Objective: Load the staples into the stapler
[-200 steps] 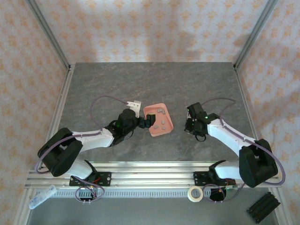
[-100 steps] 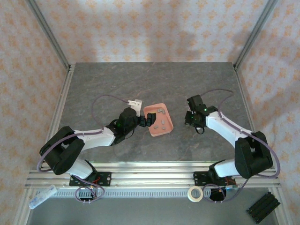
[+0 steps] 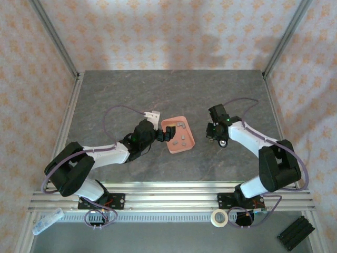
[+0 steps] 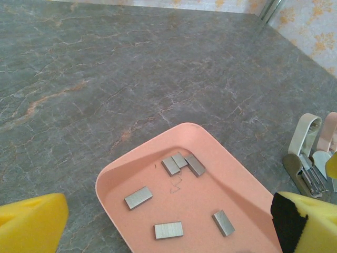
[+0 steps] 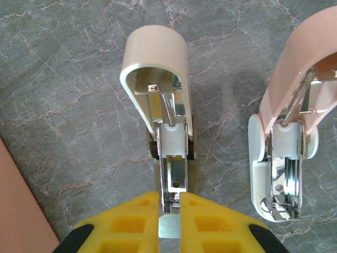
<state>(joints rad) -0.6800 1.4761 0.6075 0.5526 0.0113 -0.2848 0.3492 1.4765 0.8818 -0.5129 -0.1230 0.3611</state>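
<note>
Several grey staples (image 4: 138, 197) lie in the salmon-pink tray (image 4: 237, 176), which sits mid-table (image 3: 185, 142). My left gripper (image 4: 168, 234) hangs open over the tray's left side, touching nothing. The pink-and-white stapler (image 5: 284, 153) lies opened on the table, and its pink arm (image 4: 326, 134) shows right of the tray. Beside it a cream piece (image 5: 155, 79) lies with its lid swung up and a bare metal channel (image 5: 174, 176). My right gripper (image 5: 169, 211) is at the channel's near end (image 3: 212, 132), shut on a flat grey staple strip (image 5: 169, 230).
A small white bracket (image 3: 152, 115) sits left of the tray on my left wrist. One bent loose wire (image 4: 176, 185) lies among the strips. A tape roll (image 3: 219, 217) and a black block (image 3: 295, 233) sit below the front rail.
My right gripper has moved away from its base, up the table and slightly left, to the opened pieces. The left gripper has stayed in place over the tray.
</note>
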